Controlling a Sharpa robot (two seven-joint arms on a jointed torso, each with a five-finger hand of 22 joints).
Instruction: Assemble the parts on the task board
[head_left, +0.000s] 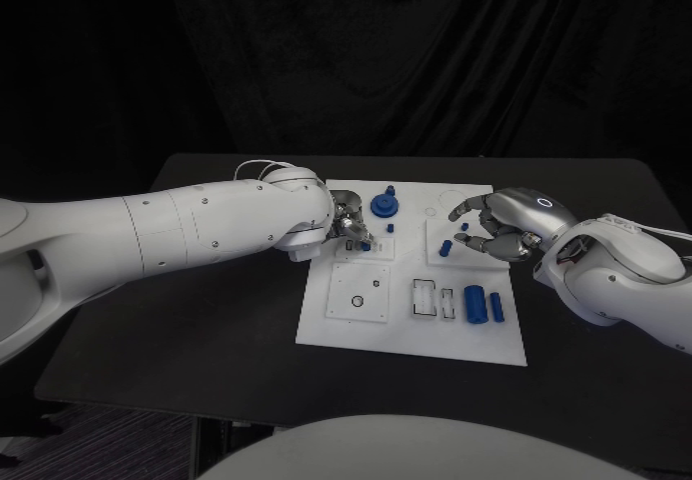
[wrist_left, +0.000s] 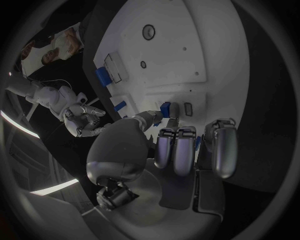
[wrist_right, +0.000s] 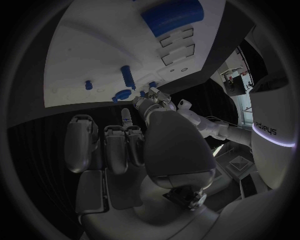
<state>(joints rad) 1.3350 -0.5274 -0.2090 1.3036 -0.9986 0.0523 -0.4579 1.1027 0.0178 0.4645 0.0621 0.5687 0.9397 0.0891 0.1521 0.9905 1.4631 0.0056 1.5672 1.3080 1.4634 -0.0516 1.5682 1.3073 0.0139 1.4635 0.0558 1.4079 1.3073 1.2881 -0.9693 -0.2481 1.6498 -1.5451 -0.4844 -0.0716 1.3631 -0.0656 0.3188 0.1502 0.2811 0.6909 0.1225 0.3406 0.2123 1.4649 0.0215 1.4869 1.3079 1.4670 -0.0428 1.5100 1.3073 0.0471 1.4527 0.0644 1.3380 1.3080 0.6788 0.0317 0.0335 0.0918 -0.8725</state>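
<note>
1. The task board, a big white plate, lies in the middle of the frame on the black table.
2. The left hand is at the board's upper left part. It pinches a small blue part right on the board.
3. The right hand hovers at the upper right, fingers apart, holding nothing.
4. A short blue peg lies just left of the right hand, long side pointing up the frame. That hand looks nearer to it.
</note>
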